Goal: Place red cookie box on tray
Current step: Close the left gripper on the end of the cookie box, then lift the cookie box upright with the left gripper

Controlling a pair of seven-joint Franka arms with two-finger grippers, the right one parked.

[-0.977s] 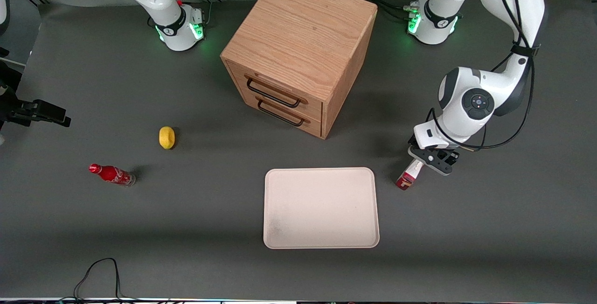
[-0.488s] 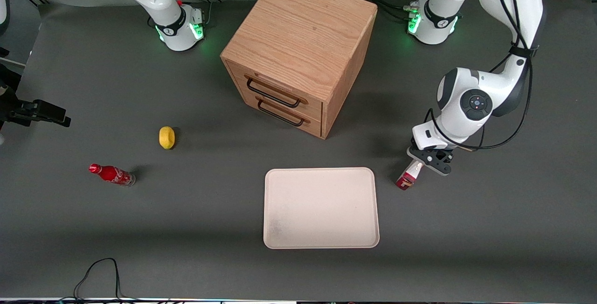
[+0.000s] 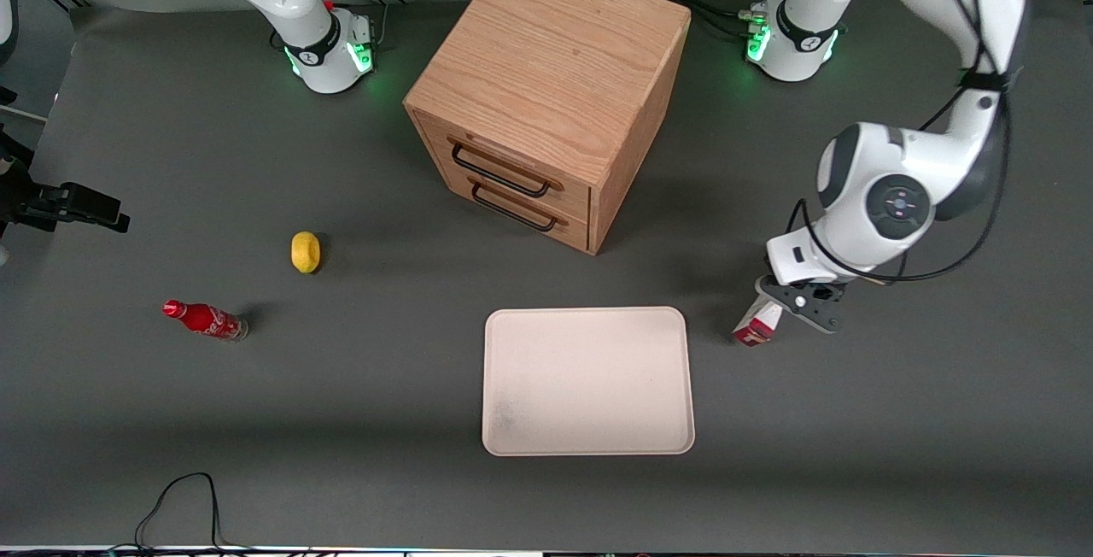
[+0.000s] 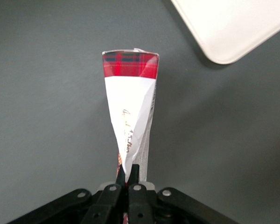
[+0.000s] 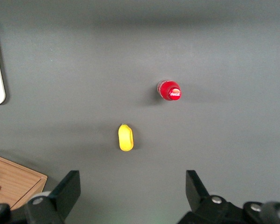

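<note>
The red cookie box is red and white cardboard. It hangs tilted from my left gripper, just above the table beside the tray's short edge toward the working arm's end. In the left wrist view the gripper is shut on the box's crumpled white middle, and the box points away with its red plaid end outward. The cream-beige tray lies flat on the table, nearer the front camera than the cabinet; its corner shows in the left wrist view.
A wooden drawer cabinet stands in the middle, farther from the camera than the tray. A yellow lemon and a small red soda bottle lie toward the parked arm's end.
The gripper and the box have risen and shifted slightly toward the working arm's end; the box looks shorter and more upright than before.
</note>
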